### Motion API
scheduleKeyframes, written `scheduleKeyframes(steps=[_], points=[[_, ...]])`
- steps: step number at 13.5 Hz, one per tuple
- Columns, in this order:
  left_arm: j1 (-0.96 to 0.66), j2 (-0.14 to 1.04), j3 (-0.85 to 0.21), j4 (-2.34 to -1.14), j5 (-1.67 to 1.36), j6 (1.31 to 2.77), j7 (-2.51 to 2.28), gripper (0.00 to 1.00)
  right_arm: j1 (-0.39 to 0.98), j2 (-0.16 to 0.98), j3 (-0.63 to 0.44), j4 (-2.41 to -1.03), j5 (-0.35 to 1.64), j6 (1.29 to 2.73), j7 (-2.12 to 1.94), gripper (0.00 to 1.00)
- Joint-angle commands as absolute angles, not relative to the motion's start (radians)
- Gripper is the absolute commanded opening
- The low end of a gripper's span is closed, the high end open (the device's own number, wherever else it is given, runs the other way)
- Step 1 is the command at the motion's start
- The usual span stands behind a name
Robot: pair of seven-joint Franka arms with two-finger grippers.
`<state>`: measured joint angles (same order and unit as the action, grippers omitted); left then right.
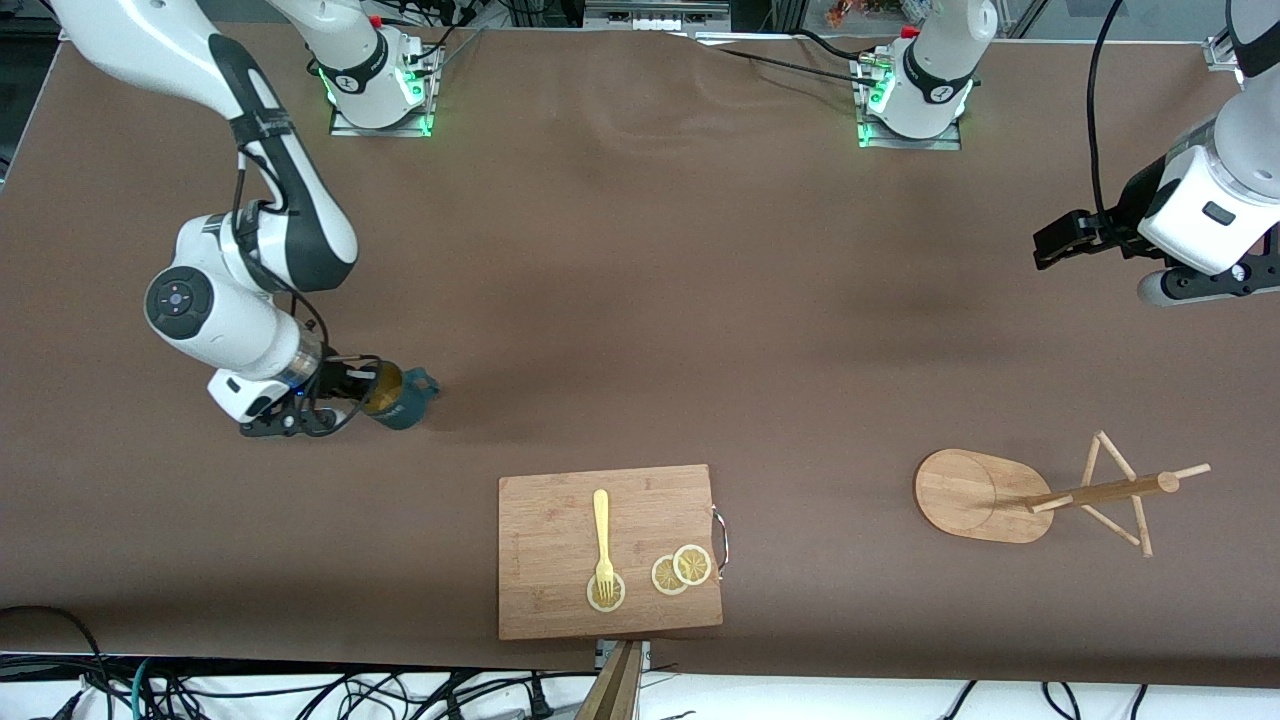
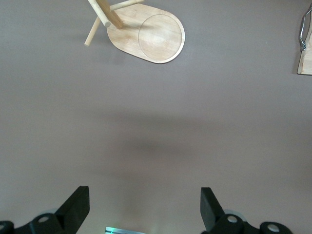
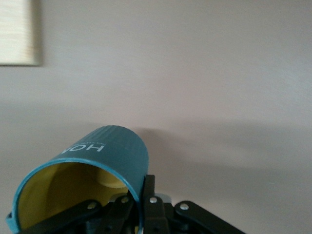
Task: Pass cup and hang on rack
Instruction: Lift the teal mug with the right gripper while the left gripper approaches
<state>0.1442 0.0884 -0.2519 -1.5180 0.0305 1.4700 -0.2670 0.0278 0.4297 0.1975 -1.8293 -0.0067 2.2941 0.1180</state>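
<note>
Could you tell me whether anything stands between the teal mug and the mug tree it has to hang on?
Nothing visible does. The teal mug, gripped at its rim by the right end effector, and the mug tree are separated by bare tabletop; the cutting board lies nearer the front camera, clear of that line.

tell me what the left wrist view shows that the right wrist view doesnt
Only the left wrist view: the rack with its post and pegs, and the open left gripper over bare table. Only the right wrist view: the cup, teal outside, yellow inside, with the right gripper shut on its rim. Both: the brown table and an edge of the cutting board.
</note>
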Motion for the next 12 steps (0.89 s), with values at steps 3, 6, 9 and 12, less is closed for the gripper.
scheduleKeyframes(steps=[3, 6, 9, 12], points=[[0.147, 0.083, -0.252, -1.531, 0.014, 1.480, -0.244, 1.00, 0.251, 0.501, 0.230, -1.656, -0.008, 2.238, 0.519, 0.00], [0.147, 0.083, -0.252, -1.532, 0.014, 1.482, -0.244, 1.00, 0.369, 0.599, 0.230, -1.518, -0.006, 2.200, 0.772, 0.00], [0.143, 0.045, -0.264, -1.613, 0.014, 1.532, -0.244, 1.00, 0.483, 0.690, 0.229, -1.392, -0.014, 2.166, 0.943, 0.00], [0.146, -0.089, -0.279, -1.866, 0.014, 1.707, -0.244, 1.00, 0.561, 0.722, 0.226, -1.376, -0.029, 2.164, 1.046, 0.00]])
